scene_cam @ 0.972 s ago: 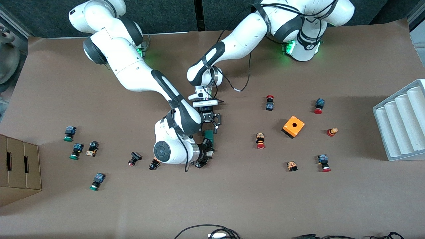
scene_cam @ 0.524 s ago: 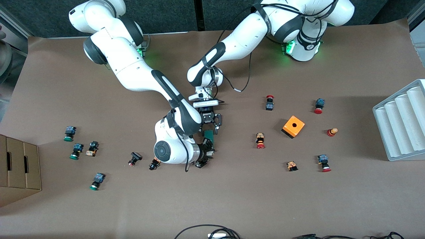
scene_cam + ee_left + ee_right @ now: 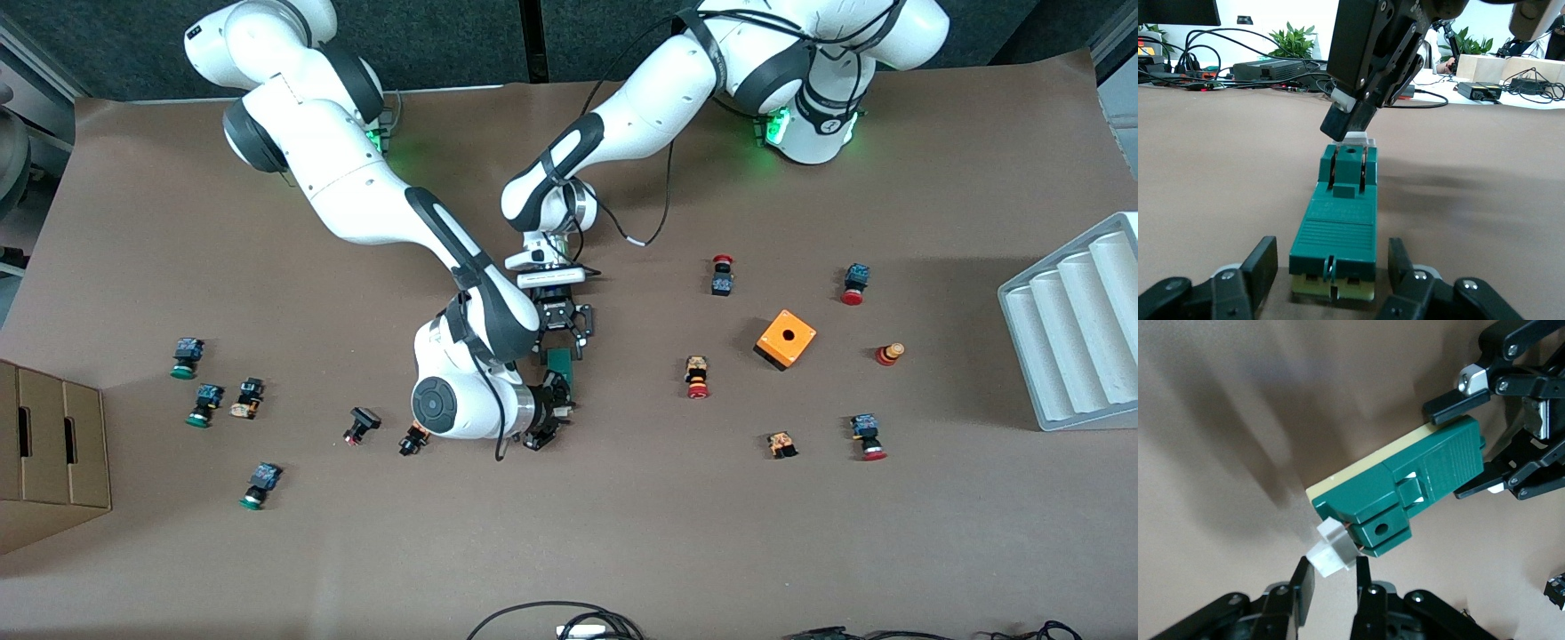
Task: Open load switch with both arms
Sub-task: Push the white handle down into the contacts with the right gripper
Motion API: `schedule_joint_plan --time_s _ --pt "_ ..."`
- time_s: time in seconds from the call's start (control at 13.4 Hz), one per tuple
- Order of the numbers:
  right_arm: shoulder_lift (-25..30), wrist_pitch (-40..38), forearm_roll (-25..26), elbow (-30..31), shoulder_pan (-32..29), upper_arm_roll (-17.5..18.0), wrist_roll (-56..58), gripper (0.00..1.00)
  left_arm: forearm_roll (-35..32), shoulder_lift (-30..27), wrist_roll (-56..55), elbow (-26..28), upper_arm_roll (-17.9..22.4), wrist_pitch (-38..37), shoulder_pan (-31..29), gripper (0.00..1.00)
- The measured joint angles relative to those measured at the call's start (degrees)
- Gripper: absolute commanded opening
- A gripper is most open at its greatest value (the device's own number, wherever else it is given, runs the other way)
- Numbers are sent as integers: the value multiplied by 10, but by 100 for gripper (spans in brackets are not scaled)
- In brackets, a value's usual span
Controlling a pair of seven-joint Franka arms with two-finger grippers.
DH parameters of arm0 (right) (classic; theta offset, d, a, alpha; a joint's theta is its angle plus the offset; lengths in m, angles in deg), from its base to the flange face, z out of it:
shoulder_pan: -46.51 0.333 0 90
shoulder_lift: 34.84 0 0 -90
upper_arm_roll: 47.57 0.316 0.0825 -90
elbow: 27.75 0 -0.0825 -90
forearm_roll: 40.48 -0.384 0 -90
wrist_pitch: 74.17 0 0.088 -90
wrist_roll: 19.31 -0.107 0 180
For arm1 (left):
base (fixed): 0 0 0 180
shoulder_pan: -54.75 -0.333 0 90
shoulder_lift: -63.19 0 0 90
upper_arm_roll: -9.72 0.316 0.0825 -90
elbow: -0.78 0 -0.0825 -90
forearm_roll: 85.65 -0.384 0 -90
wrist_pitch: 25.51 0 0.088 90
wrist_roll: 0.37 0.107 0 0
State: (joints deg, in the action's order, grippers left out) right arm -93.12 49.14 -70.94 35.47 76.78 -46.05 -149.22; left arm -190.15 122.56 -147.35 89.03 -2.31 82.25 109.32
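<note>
Left end effector (image 3: pixel 1331 280) clamping load switch (image 3: pixel 1338 223), right end effector (image 3: pixel 1331 583) pinching its white lever (image 3: pixel 1331 548) (lengthwise between them).

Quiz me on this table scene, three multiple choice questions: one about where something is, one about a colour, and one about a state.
1. The load switch lies:
A. between the two grippers
B. on the orange cube
C. in the grey tray

2. Its lever piece is:
A. red
B. white
C. orange

3. The left gripper is:
A. wide open above the table
B. shut on the load switch
C. holding a push button

Answers: 1 A, the right gripper is at the switch's lever end, the left at the other; 2 B, white against green; 3 B, its fingers clamp the body's sides.
</note>
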Motion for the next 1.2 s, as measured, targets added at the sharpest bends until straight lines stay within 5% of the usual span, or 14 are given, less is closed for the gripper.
schedule_joint_plan --time_s 1.2 --pt "6 -12 5 1 0 -1 25 31 0 0 0 0 0 0 0 75"
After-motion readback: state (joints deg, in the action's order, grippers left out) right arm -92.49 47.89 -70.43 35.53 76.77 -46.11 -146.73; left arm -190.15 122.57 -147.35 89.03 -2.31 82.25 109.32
